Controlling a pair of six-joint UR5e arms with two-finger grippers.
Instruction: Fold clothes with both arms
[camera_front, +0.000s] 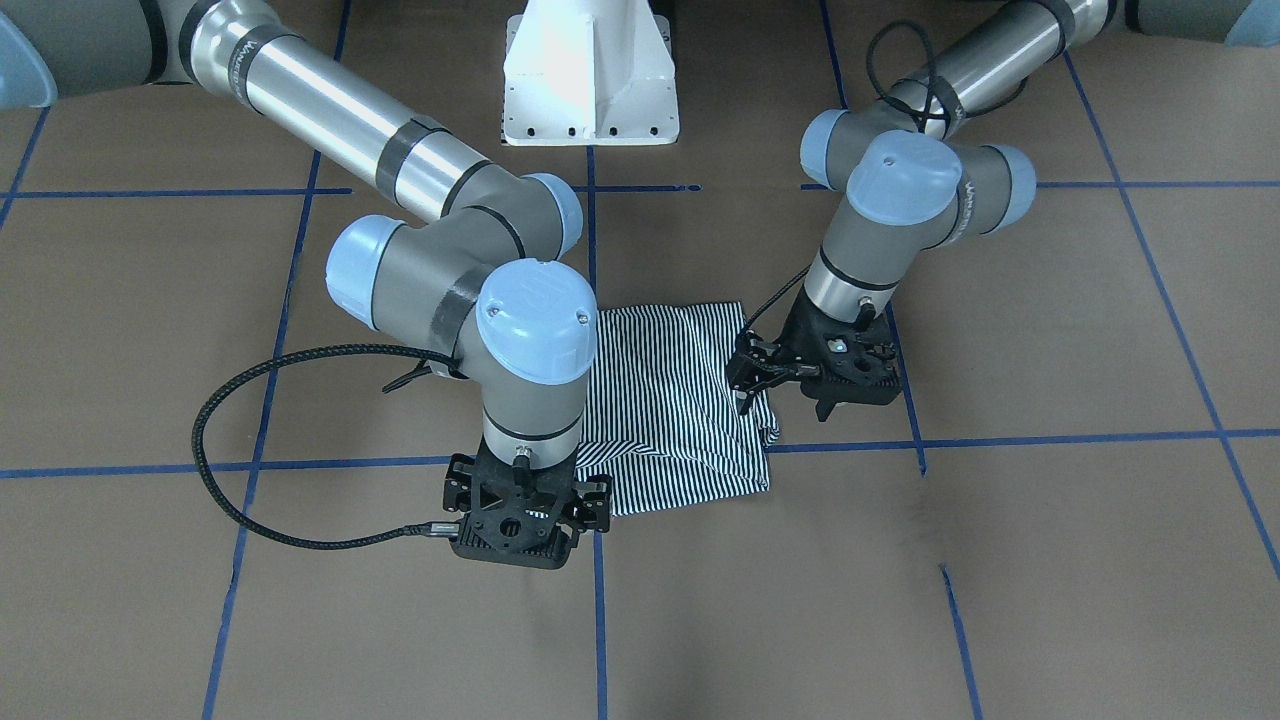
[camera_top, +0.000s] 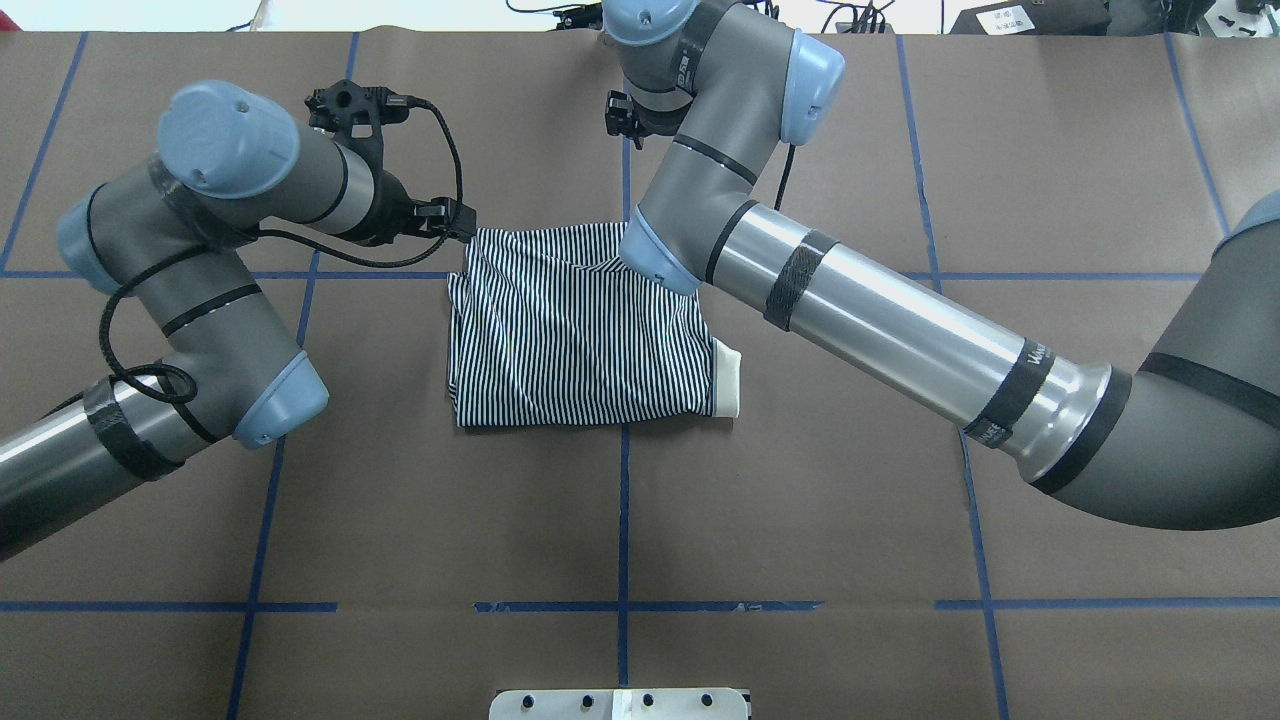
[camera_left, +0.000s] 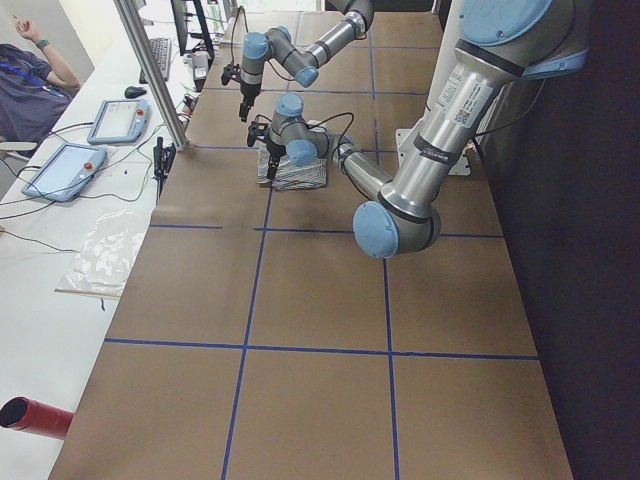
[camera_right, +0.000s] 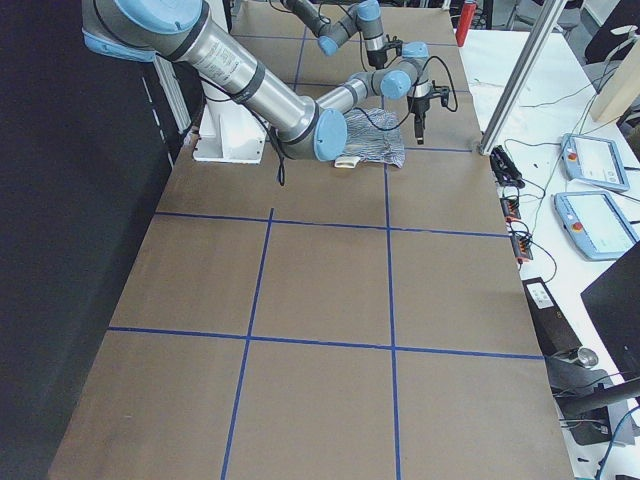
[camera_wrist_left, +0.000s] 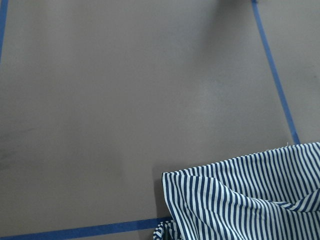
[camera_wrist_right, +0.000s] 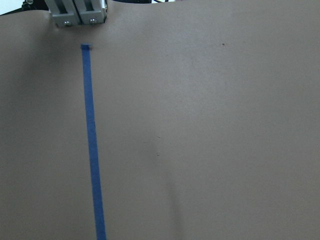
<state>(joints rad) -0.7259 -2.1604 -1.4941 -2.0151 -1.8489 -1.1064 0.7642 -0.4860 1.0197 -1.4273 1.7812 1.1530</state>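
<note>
The striped polo shirt (camera_top: 570, 340) lies folded into a rough rectangle at the table's middle, its cream collar (camera_top: 728, 375) poking out on one side. It also shows in the front view (camera_front: 680, 400) and at the lower right of the left wrist view (camera_wrist_left: 250, 200). My left gripper (camera_top: 462, 232) is at the shirt's far left corner; it is open. My right gripper (camera_wrist_right: 77, 17) hangs over bare table just past the shirt's far edge (camera_front: 515, 530), fingertips apart and empty.
The white pedestal base (camera_front: 590, 90) stands at the robot's side of the table. Blue tape lines (camera_wrist_right: 92, 145) cross the brown table cover. Operators' desks with tablets (camera_left: 70, 165) and a metal post (camera_right: 515, 85) border the far table edge.
</note>
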